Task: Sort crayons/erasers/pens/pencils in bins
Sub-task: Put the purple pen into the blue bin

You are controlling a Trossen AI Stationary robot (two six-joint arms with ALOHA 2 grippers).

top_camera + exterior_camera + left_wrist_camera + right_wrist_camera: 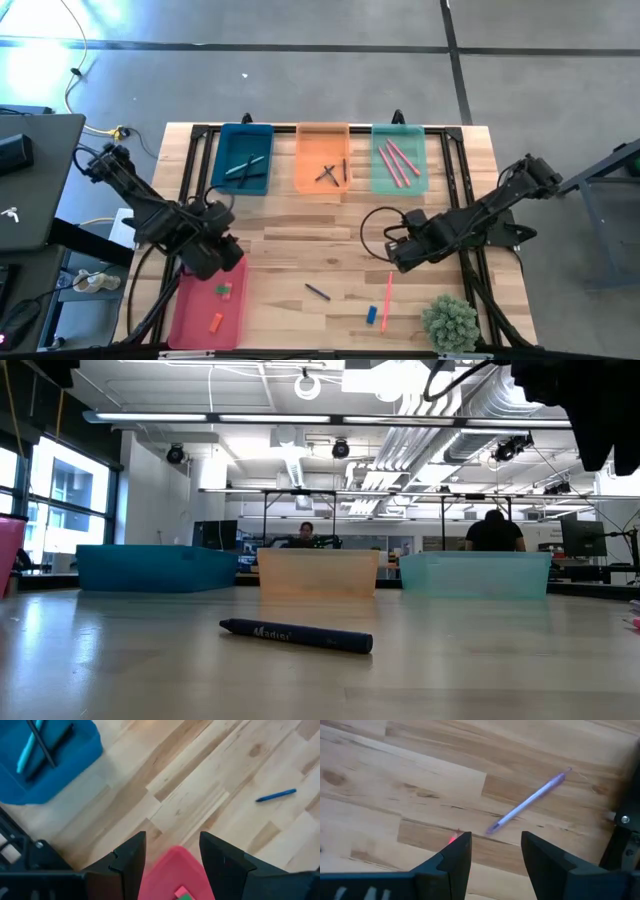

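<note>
Three bins stand in a row at the far edge: teal-blue [243, 158] with dark and light-blue sticks, orange [323, 158] with dark sticks, mint green [400, 158] with pink-red sticks. The pink-red bin [205, 312] at the near left holds a green eraser [224, 290] and an orange eraser [216, 322]. My left gripper [222, 262] hovers open over that bin's far end [175, 867], touching nothing. My right gripper [395, 255] is open above bare wood; a slim pale stick [530, 801] lies beyond its fingertips [496, 836]. A dark blue crayon [318, 292] lies mid-table.
An orange-red stick [387, 300] and a blue eraser [371, 314] lie near the front edge, right of the crayon [296, 635]. A small green plant [450, 322] stands at the near right corner. A black frame runs around the table's far end.
</note>
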